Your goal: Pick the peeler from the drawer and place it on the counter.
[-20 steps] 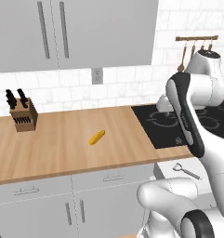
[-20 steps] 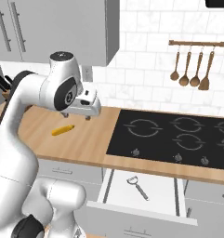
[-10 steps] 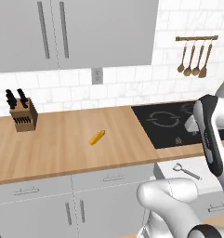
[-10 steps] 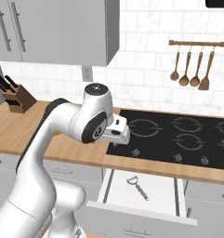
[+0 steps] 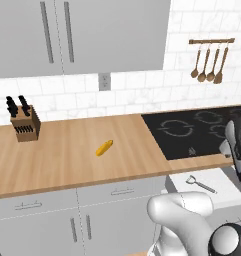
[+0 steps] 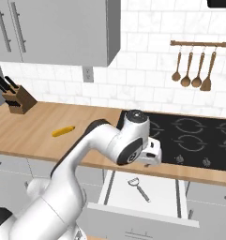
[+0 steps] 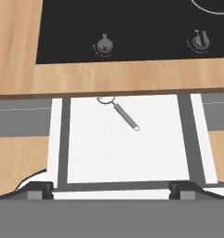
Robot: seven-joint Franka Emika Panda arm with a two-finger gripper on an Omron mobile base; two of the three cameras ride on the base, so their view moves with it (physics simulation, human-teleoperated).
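The drawer (image 6: 167, 197) stands pulled out below the cooktop, pale inside. On its floor lies the peeler (image 6: 139, 189), a slim silver tool whose loop head points toward the counter. In the hand view the peeler (image 7: 123, 113) rests near the back of the drawer (image 7: 122, 153), its head partly under the counter (image 7: 108, 76) edge. My gripper (image 6: 151, 159) hangs over the counter's front lip, above the drawer's back part and roughly over the peeler. It is open and holds nothing, its fingertips (image 7: 39, 188) spread wide. From the left base the peeler (image 5: 200, 184) also shows.
A black cooktop (image 6: 189, 133) with knobs (image 7: 104, 45) sits in the counter behind the drawer. A stubby yellow object (image 5: 104, 148) and a knife block (image 5: 24, 122) are on the counter (image 5: 62, 155) to the left. Wooden spoons (image 6: 192, 70) hang on a wall rail.
The arm has swung right, from above the counter near the yellow object to the cooktop's front edge over the open drawer. The peeler has not moved.
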